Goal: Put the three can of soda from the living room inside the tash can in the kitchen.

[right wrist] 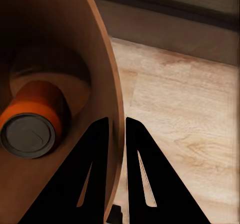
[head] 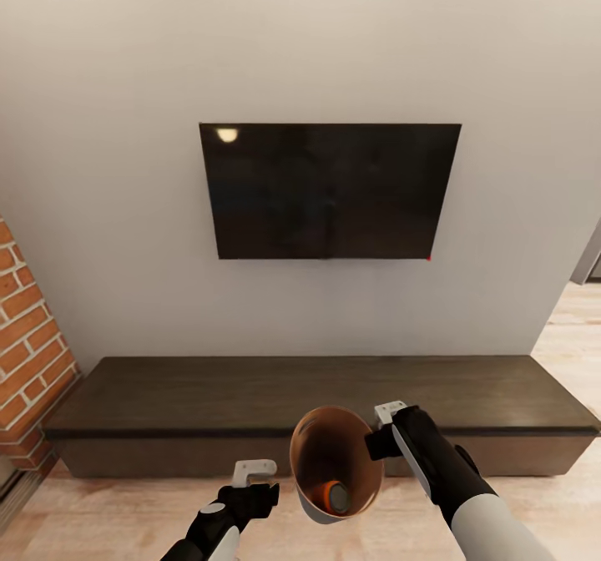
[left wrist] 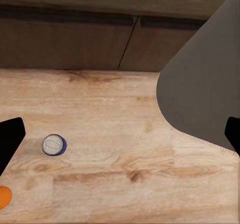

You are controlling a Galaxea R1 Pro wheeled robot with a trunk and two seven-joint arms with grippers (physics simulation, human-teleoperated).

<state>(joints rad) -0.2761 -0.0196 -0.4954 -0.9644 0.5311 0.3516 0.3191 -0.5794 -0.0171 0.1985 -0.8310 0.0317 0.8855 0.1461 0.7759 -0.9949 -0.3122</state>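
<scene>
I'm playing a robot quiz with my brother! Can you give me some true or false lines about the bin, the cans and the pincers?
1. An orange can lies inside the bin. True.
2. The right pincer grips the bin's rim. True.
3. The left pincer holds a blue can. False: it is open and empty; the blue can stands on the wood floor.
4. The TV shows a cartoon. False: its screen is dark.
5. The bin stands on the long cabinet. False: the pincer holds it up in front.

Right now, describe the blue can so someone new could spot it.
Below the long dark-wood cabinet, the light wood floor holds the blue soda can, upright with its grey top showing. An orange can lies close by; only this one is blue.
</scene>
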